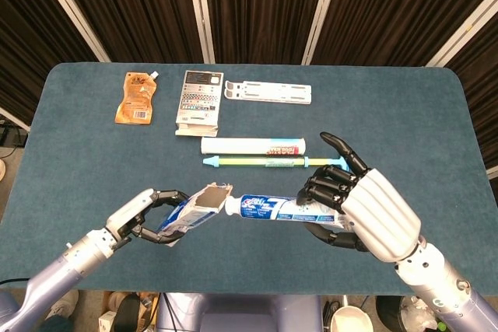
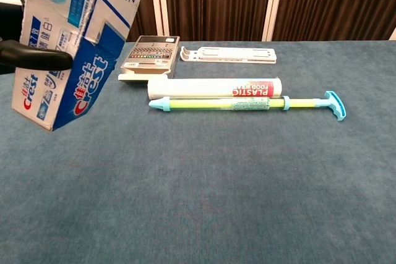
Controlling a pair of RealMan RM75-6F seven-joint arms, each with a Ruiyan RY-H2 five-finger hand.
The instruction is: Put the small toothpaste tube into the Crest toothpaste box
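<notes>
Right hand (image 1: 354, 211) has its fingers curled around the tail end of the small toothpaste tube (image 1: 268, 207), thumb under, one finger sticking up toward 12 o'clock; firm hold. Tube runs out from the hand toward 9 o'clock, roughly level, its cap end meeting the open mouth of the Crest toothpaste box (image 1: 191, 211).

Left hand (image 1: 148, 215) grips the box's far end, fingers wrapped around it, box mouth facing 3 o'clock and tilted steeply up. Chest view shows only the box (image 2: 71, 47), held high off the table (image 1: 436, 114), with a dark fingertip across its side; right hand isn't in that view.

Step, as judged: insertion, tip at the opening, most of the tube outside. Next move calls for lining tube axis up with box axis, then sliding the two together without catching the flap.

Both forearms come in from 6 o'clock, hands meeting near the table's front edge. Plastic wrap roll (image 1: 253, 145) and blue-green stick (image 1: 264, 162) lie at 12 o'clock of them, side by side.
</notes>
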